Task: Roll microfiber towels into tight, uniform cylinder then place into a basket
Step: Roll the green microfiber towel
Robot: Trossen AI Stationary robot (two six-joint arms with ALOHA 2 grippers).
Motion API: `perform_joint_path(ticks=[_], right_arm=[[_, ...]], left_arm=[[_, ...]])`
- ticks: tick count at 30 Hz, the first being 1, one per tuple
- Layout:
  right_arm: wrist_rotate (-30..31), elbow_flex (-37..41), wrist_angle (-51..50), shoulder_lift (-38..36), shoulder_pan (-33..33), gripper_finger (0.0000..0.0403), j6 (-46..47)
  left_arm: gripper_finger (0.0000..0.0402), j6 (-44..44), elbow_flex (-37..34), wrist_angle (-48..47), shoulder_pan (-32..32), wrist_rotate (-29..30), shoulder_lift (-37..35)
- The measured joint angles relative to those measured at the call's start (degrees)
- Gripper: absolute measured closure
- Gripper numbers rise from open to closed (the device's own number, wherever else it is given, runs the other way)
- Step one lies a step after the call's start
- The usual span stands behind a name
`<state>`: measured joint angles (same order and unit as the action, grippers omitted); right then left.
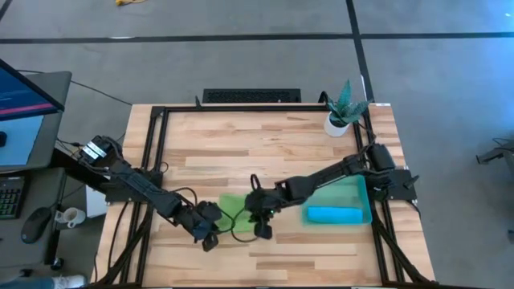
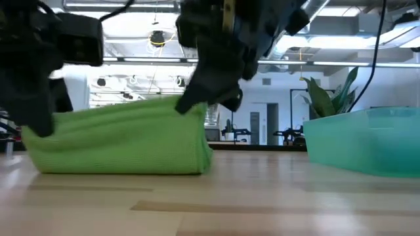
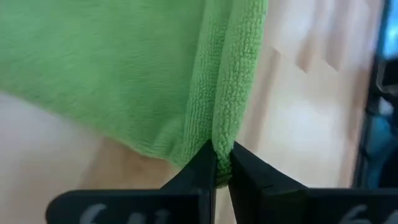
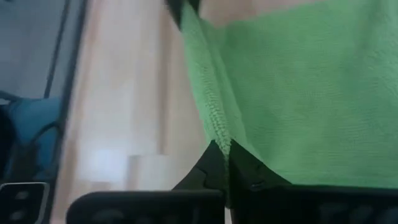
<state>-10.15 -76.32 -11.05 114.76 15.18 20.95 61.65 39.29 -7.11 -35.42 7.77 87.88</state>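
The lime green towel (image 1: 232, 209) lies near the table's front edge, folded over in several layers, its lower side on the wood, as the low view (image 2: 125, 141) shows. My left gripper (image 1: 210, 238) is shut on its left near part. My right gripper (image 1: 263, 230) is shut on its right near part. The sky blue towel (image 1: 332, 214) lies rolled up inside the teal basket (image 1: 365, 199), which stands on the table to the right. No gripper touches the blue towel or the basket. My left gripper pinches the green towel's hemmed edge (image 3: 225, 146) between its two fingers, where layers lie doubled together. The fingers slant down from the table's left near side. The towel's lower part rests on the table. My right gripper pinches the green towel's stitched edge (image 4: 219, 132) near a corner between its two fingers, slanting down from above. The held part is raised (image 2: 190, 105) while the towel's lower layer lies on the table.
A potted plant (image 1: 344, 108) in a white pot stands at the table's far right corner. A black metal frame (image 1: 157, 152) runs round the tabletop. Bare wood shows across the table's middle and far part. A desk with a monitor (image 1: 20, 96) stands off the left side.
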Motion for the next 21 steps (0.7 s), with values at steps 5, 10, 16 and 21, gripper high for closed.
perform_joint_path(ticks=[5, 10, 16, 21], right_arm=[[-0.9, 0.0, -1.9, 1.9, -1.2, 0.0392, 2.2], [-2.8, 0.0, -2.6, 2.9, 0.4, 0.0387, 4.3], [-0.7, -0.1, -2.0, 2.7, 2.8, 0.0395, 7.7], [2.9, -0.1, -3.8, 2.7, 3.0, 0.0390, 9.6]], left_arm=[[0.0387, 0.1, 0.1, -0.6, 1.1, 0.8, 0.0], [0.0388, -0.9, 0.1, -0.5, 2.5, -0.5, 0.0], [0.0388, -1.9, 0.0, -0.7, 4.9, -3.6, 0.0], [0.0388, -3.6, 0.0, -1.0, 5.9, -2.1, 0.0]])
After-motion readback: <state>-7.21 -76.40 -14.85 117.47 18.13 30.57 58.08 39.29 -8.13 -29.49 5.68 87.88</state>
